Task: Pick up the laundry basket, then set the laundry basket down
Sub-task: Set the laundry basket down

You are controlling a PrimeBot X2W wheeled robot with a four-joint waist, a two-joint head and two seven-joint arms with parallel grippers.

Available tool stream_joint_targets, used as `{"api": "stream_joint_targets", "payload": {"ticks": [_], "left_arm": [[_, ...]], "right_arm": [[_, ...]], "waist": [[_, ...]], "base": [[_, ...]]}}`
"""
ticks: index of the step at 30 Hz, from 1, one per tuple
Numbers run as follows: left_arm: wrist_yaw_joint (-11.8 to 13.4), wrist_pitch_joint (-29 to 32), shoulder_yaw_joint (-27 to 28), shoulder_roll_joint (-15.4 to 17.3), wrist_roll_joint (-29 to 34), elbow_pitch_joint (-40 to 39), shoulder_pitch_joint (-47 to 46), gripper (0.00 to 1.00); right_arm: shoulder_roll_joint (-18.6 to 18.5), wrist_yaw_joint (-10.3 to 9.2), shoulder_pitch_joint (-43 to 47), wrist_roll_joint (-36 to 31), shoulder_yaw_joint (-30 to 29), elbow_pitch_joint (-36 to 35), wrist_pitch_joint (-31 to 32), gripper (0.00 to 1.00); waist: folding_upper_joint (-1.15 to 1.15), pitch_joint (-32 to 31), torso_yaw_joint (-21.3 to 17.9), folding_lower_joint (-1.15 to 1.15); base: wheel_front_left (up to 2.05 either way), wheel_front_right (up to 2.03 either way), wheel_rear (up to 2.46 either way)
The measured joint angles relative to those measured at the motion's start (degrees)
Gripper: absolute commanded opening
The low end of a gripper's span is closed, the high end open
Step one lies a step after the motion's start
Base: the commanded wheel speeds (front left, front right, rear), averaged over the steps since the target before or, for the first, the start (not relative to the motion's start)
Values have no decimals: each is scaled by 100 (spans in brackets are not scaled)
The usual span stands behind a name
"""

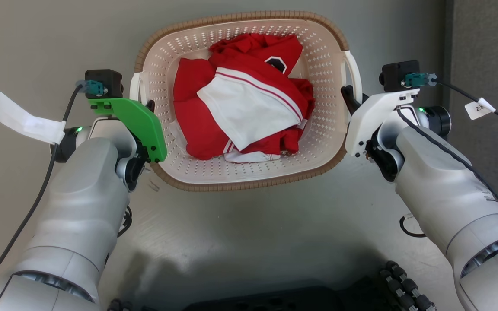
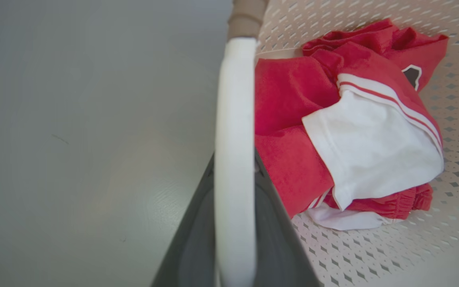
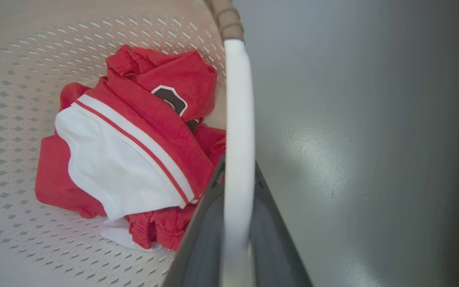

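The laundry basket (image 1: 240, 185), cream with perforated walls and a brown woven-look rim, sits in the middle of the head view over the grey floor. Red and white clothes (image 1: 249, 99) lie bunched inside it. My left gripper (image 1: 147, 108) is shut on the white left handle (image 1: 134, 86). In the left wrist view that handle (image 2: 235, 99) runs straight up between my dark fingers (image 2: 277, 223). My right gripper (image 1: 349, 95) is shut on the white right handle (image 1: 355, 71), which likewise passes between its fingers (image 3: 197, 235) in the right wrist view. Whether the basket's base touches the floor, I cannot tell.
Smooth grey floor (image 1: 275, 224) lies all around the basket. A darker strip (image 1: 486, 43) runs along the far right. My dark base (image 1: 275, 300) shows at the bottom edge. Cables with paper tags (image 1: 24, 119) hang off both wrists.
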Motion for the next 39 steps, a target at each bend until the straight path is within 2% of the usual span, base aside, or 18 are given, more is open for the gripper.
{"api": "stream_joint_targets", "payload": {"ticks": [13,32,33,34,39], "left_arm": [[-9,-198,-52,-20,9,107,-137,0],[-111,-252,-274,-19,103,268,-225,0],[-111,-259,-307,-19,160,270,-226,42],[-118,-260,-343,-15,226,270,-232,100],[-154,-378,-401,87,309,347,-229,100]], "right_arm": [[9,53,-112,37,-80,123,-231,0],[20,202,-159,162,-112,210,-70,0],[33,204,-159,243,-197,219,-49,61],[41,205,-159,311,-205,231,22,100],[-25,203,-9,455,-248,376,168,100]], "waist": [[0,408,50,-1],[0,417,46,-1],[0,411,48,-1],[0,405,50,-1],[0,341,88,-1]], "base": [[0,0,0],[0,0,0],[0,0,0],[0,0,0],[0,0,0]]}}
